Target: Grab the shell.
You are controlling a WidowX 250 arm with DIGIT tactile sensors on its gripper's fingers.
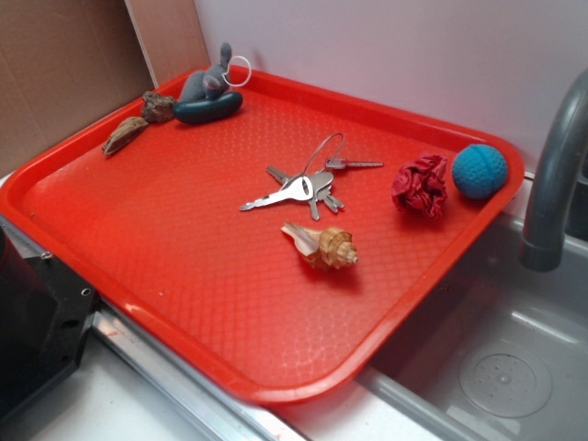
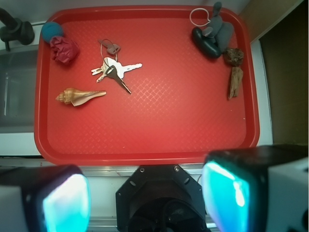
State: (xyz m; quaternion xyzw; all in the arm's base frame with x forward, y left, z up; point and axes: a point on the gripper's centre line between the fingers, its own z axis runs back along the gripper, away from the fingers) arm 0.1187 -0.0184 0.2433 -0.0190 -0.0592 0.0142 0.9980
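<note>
Seen from the wrist camera, the gripper (image 2: 145, 195) hangs high above the near edge of a red tray (image 2: 145, 140), its two fingers (image 2: 65, 200) spread wide apart with nothing between them. The finger pads glow pale cyan at the bottom corners of this view, and a black mount sits between them. The gripper touches nothing.

The shell (image 2: 79, 96) lies on its side on the tray's textured floor, on the left side of the wrist view, well apart from the gripper. It is tan-orange with knobbly whorls and a pale pointed tail; in the exterior view the shell (image 1: 322, 245) sits near the tray's middle, the tail pointing toward the upper left.

Just beyond the shell lies a bunch of keys (image 2: 115, 70) on a wire ring. Farther on, near one far corner of the tray, a crumpled red wad (image 1: 420, 186) rests just beside a blue knitted ball (image 1: 480, 171).

At the opposite far corner sit a grey stuffed toy (image 1: 209, 84) and a dark teal oval piece (image 1: 208, 107), touching each other. Beside them are a dark brown lumpy chunk (image 1: 158, 107) and a flat, elongated bark-like piece (image 1: 125, 134).

A grey faucet (image 1: 554, 175) stands over a sink (image 1: 505, 367) alongside the tray.
</note>
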